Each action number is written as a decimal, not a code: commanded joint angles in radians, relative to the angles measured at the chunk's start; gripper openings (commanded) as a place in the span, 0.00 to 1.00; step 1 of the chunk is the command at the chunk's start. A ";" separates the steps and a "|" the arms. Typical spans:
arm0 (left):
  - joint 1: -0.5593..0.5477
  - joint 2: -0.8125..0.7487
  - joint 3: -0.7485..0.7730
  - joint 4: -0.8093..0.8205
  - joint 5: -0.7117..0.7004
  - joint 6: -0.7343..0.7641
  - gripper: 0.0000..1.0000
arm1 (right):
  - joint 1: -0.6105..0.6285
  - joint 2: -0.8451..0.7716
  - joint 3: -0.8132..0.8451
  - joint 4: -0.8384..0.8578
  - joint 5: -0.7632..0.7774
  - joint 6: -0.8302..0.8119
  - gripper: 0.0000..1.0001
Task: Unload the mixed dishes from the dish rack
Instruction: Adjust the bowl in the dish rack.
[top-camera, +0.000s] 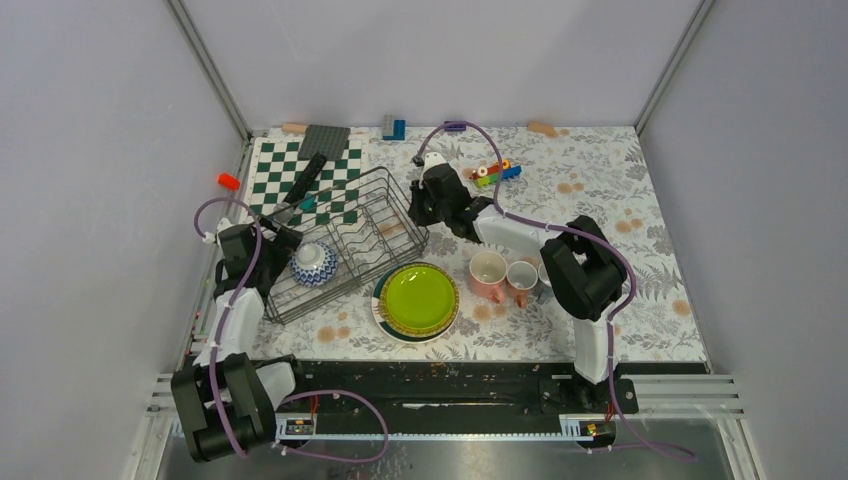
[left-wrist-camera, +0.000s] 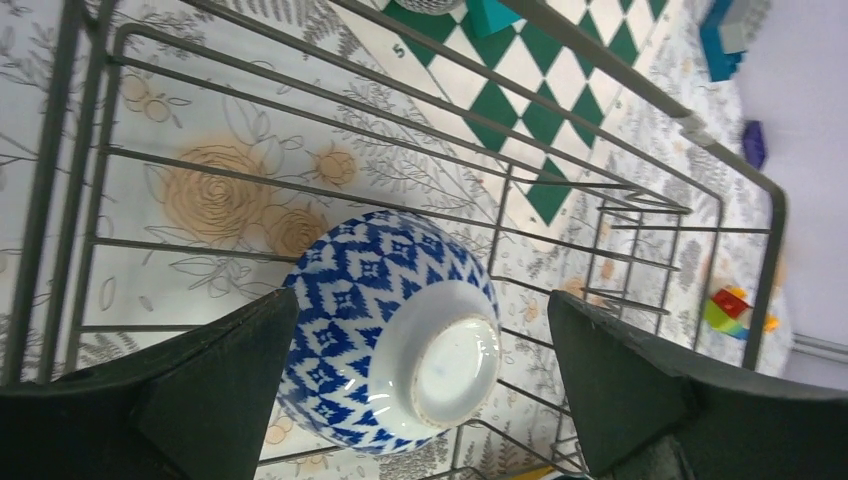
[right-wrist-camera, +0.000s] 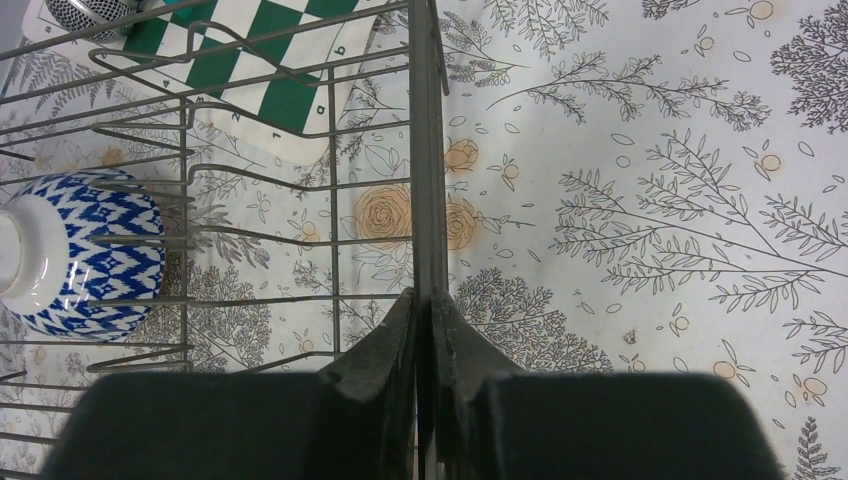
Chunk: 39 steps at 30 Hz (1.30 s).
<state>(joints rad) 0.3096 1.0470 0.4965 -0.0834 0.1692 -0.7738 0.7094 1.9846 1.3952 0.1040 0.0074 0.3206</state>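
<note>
The black wire dish rack (top-camera: 385, 200) stands left of centre, partly on the chequered board. One blue-and-white patterned bowl (top-camera: 313, 263) lies upside down in its near-left end. My left gripper (top-camera: 283, 255) is open, a finger on each side of the bowl (left-wrist-camera: 385, 330), touching neither; the left wrist view shows its gripper (left-wrist-camera: 422, 300) and the rack's rim (left-wrist-camera: 640, 88). My right gripper (top-camera: 420, 205) is shut on the rack's right rim wire (right-wrist-camera: 425, 150), seen at its fingertips (right-wrist-camera: 422, 300). The bowl also shows there (right-wrist-camera: 100, 250). A lime-green plate (top-camera: 418, 298) tops a plate stack, and two pink cups (top-camera: 488, 272) (top-camera: 521, 277) stand on the table.
The green-and-white chequered board (top-camera: 275, 165) lies under the rack's far-left side, with a black bar (top-camera: 305, 178) on it. Coloured toy bricks (top-camera: 497, 172) lie at the back, a blue one (top-camera: 393, 127) and a red one (top-camera: 229, 181) near the edges.
</note>
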 joint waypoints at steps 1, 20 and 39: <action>-0.027 0.033 0.035 -0.226 -0.262 0.020 0.99 | -0.049 -0.047 -0.032 -0.084 0.090 0.000 0.00; -0.248 0.384 0.221 -0.269 -0.279 -0.022 0.99 | -0.048 -0.075 -0.059 -0.070 0.057 0.012 0.00; -0.250 0.189 0.160 -0.288 -0.090 0.031 0.99 | -0.048 -0.083 -0.057 -0.081 0.051 0.020 0.00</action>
<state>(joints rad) 0.0643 1.2633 0.6701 -0.3195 0.0307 -0.7795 0.6792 1.9350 1.3437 0.0830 0.0162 0.3107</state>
